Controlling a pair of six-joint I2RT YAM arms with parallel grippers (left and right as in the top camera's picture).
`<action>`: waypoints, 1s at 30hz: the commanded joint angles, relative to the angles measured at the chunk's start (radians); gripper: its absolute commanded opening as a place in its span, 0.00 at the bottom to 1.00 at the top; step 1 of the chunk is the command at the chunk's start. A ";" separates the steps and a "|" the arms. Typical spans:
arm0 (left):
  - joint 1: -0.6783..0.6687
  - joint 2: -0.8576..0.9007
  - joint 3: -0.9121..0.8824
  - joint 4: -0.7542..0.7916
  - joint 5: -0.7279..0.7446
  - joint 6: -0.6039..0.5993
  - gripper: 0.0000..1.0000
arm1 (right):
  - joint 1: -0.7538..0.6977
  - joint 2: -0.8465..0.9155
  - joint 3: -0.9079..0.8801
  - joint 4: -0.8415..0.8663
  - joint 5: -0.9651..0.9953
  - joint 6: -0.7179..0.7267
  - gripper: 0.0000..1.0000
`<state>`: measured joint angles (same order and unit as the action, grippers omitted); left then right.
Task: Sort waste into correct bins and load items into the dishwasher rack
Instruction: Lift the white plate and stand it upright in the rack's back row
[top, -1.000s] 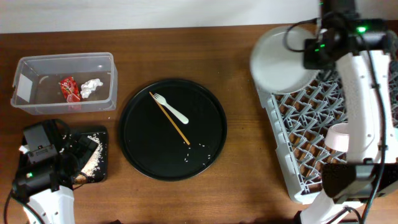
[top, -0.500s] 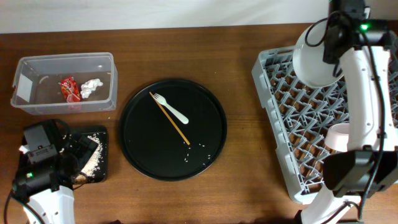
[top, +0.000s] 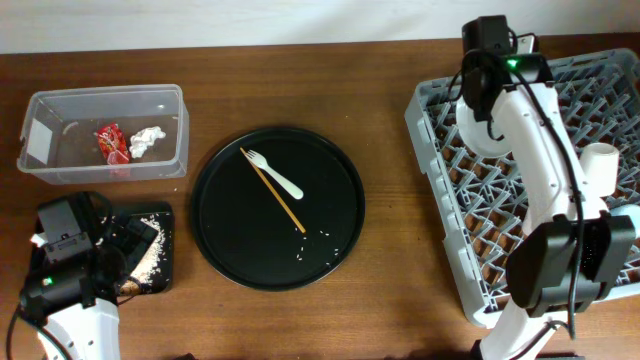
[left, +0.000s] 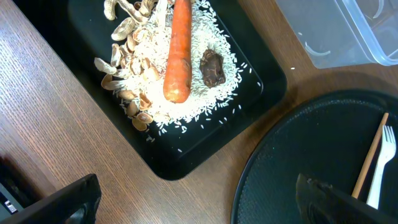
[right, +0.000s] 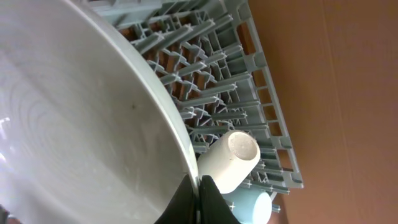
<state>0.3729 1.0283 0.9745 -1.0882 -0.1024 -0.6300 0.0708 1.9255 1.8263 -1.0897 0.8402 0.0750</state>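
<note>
A round black tray (top: 335, 190) sat in the middle of the wooden table (top: 390, 70). On it lay the small white fork (top: 275, 175), with a thin wooden stick (top: 290, 212) just beside it and a few stray rice grains near the tray's lower right rim.

At the far left, the clear tub (top: 172, 100) held the red wrapper (top: 110, 142) and the crumpled white tissue (top: 148, 140), close together. Near it lay the shallow black tray (left: 261, 87), much of it hidden from above by the left arm. The wrist view showed it plainly: a bed of white rice (left: 205, 99) with the orange carrot (left: 178, 56) on top, the dark brown lump (left: 212, 67) just beside the carrot, and pale beige peanut shells heaped along one edge. The left gripper (left: 196, 186) hung over this corner, its jaws spread wide with nothing between them.

On the right stood the grey dishwasher rack (top: 425, 120), part of its peg grid covered by the right arm stretched across it. The right gripper (right: 196, 193) had its jaws pinched on the rim of the pale grey plate (right: 74, 112). The plate was held on edge over the rack's far left part (whether it touched the pegs could not be told). Its face was smooth and glossy, with faint concentric rings and one tiny dark speck.

The white cup (right: 233, 158) lay on its side among the pegs, with the light blue cup (right: 252, 208) just beside it.
</note>
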 joint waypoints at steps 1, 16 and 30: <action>0.005 -0.008 0.018 0.002 -0.008 -0.010 0.99 | 0.049 0.001 -0.003 -0.006 0.004 0.011 0.29; 0.005 -0.008 0.018 0.002 -0.008 -0.010 0.99 | 0.120 0.005 0.154 -0.319 -0.758 -0.042 0.99; 0.005 -0.008 0.018 0.002 -0.008 -0.010 0.99 | 0.084 0.014 -0.158 -0.124 -0.766 -0.119 0.49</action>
<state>0.3729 1.0283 0.9745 -1.0882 -0.1024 -0.6300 0.1589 1.9369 1.7214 -1.2449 0.0807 -0.0406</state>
